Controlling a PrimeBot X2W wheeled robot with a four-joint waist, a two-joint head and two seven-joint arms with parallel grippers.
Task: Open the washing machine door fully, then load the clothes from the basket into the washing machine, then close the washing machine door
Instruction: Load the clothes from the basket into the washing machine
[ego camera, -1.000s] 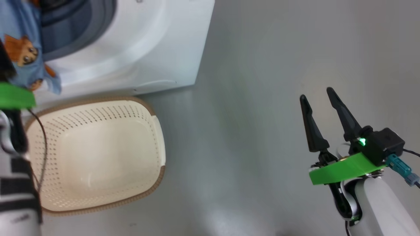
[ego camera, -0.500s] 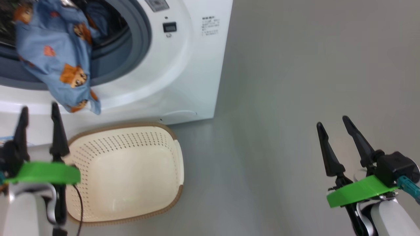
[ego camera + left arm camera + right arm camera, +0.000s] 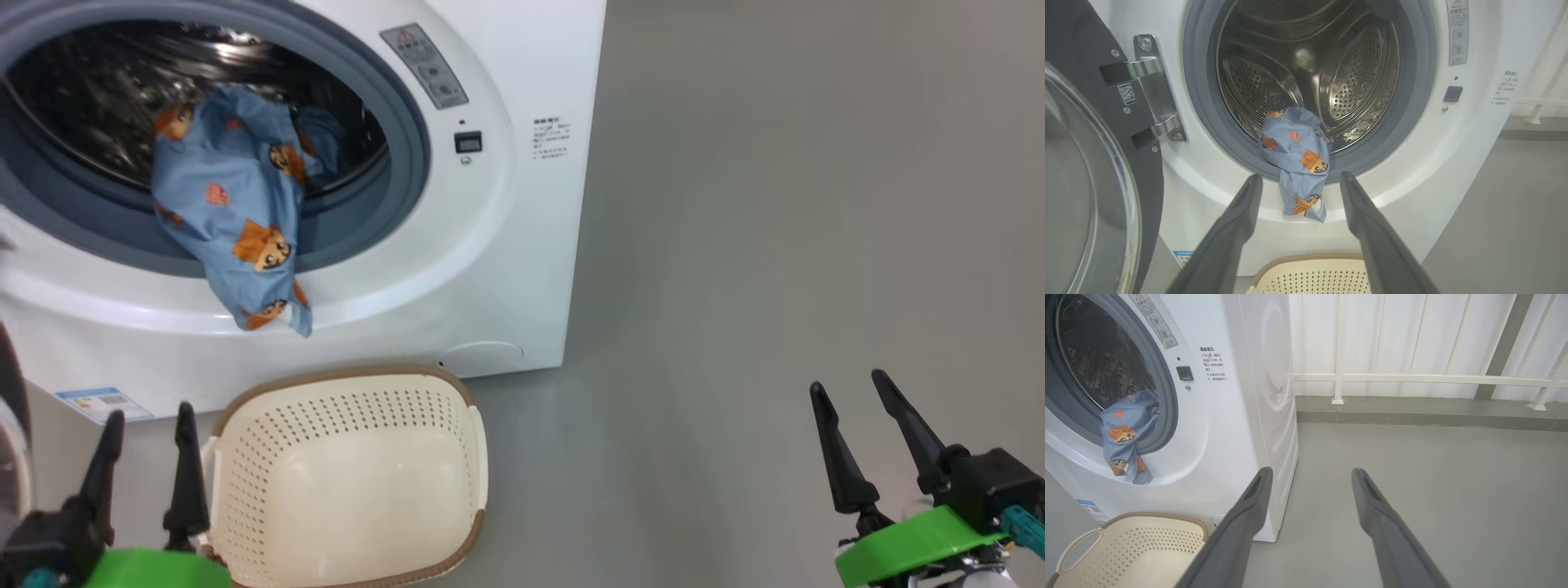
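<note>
Beyond the left hand (image 3: 1300, 177), the clothes (image 3: 1295, 149).

Long black tapered fingers (image 3: 834, 457); bright green brackets (image 3: 914, 543); teal plug (image 3: 1024, 523).

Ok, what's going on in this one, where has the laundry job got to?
A two-armed robot is loading laundry. The washing machine door stands open, and the clothes lie half in the drum, one end hanging out over the grey ring. The basket on the floor below holds nothing. The left gripper and right gripper are both open and empty, held low. The door is not yet closed.
</note>
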